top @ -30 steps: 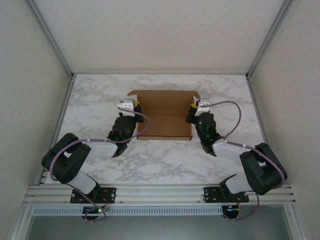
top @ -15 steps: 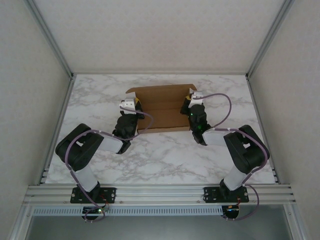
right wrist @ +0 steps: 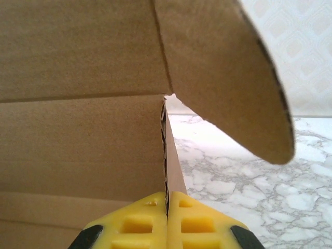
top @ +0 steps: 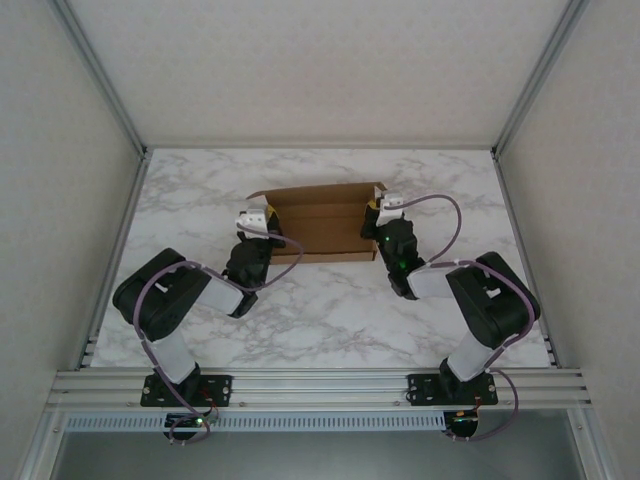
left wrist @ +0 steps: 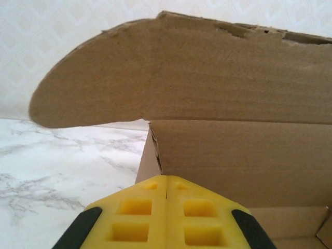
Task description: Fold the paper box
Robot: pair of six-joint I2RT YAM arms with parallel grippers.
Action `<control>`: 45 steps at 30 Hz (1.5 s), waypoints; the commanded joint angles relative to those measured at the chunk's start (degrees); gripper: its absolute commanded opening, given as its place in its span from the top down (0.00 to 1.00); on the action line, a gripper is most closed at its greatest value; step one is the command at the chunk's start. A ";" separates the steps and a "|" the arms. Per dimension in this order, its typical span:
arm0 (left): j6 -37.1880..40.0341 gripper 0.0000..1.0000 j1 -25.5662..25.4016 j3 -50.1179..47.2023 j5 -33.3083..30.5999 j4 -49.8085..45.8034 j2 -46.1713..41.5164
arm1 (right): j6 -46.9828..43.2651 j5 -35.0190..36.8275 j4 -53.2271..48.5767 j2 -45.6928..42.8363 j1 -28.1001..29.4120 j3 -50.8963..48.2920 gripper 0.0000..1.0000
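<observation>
The paper box [top: 320, 222] is brown cardboard in the middle of the marble table, its side walls and rear panel raised. My left gripper [top: 262, 214] is at its left end, and my right gripper [top: 378, 212] at its right end. In the left wrist view the yellow pads [left wrist: 135, 207] of the left gripper [left wrist: 167, 181] are shut on the edge of the box's left side wall [left wrist: 148, 161], under a rounded flap [left wrist: 104, 88]. In the right wrist view the right gripper [right wrist: 167, 199] is shut on the right side wall's edge [right wrist: 166, 155], beside another rounded flap [right wrist: 233, 88].
The marble table [top: 320, 320] lies bare in front of the box. Aluminium frame rails run along the left [top: 120, 230] and right [top: 515, 230] edges, with white walls behind. Cables loop over both arms.
The box already stood with its walls raised; its rear panel tilted up and its near edge slid away from the bases. The right gripper moved slightly forward and inward while holding the box's side.
</observation>
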 commanded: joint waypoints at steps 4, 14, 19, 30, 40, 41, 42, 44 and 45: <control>-1.36 1.00 -2.98 -3.38 1.51 -0.47 -0.10 | 1.71 -4.84 -0.06 -1.06 0.88 -5.01 0.95; -3.92 1.00 -3.16 -5.73 0.47 -6.28 -2.38 | 5.99 -4.62 -2.52 -3.60 1.01 -8.53 0.94; -4.97 1.00 -3.20 -7.83 -3.72 -5.79 -1.83 | 7.40 -5.79 -5.46 -4.06 0.97 -8.54 0.88; -2.87 1.00 -3.21 -7.96 -5.26 -8.26 -1.32 | 7.22 -6.00 -10.11 -8.70 1.25 -10.73 0.53; -2.67 1.00 -3.20 -5.84 -5.94 -10.94 -0.76 | 7.78 -10.77 -24.45 -20.67 1.30 -14.40 0.43; -2.75 1.00 -3.16 -5.87 -6.24 -10.85 -0.75 | 8.54 -11.48 -26.80 -22.38 1.31 -14.53 0.43; -2.72 1.00 -3.20 -5.93 -6.47 -10.92 -0.77 | 9.04 -13.09 -30.01 -24.52 1.35 -14.42 0.43; -2.58 1.00 -3.20 -6.01 -6.53 -10.96 -0.68 | 11.07 -15.45 -35.52 -28.88 1.36 -15.00 0.44; -2.46 1.00 -3.18 -6.01 -6.41 -10.93 -0.62 | 12.71 -16.57 -37.63 -32.07 1.43 -15.80 0.44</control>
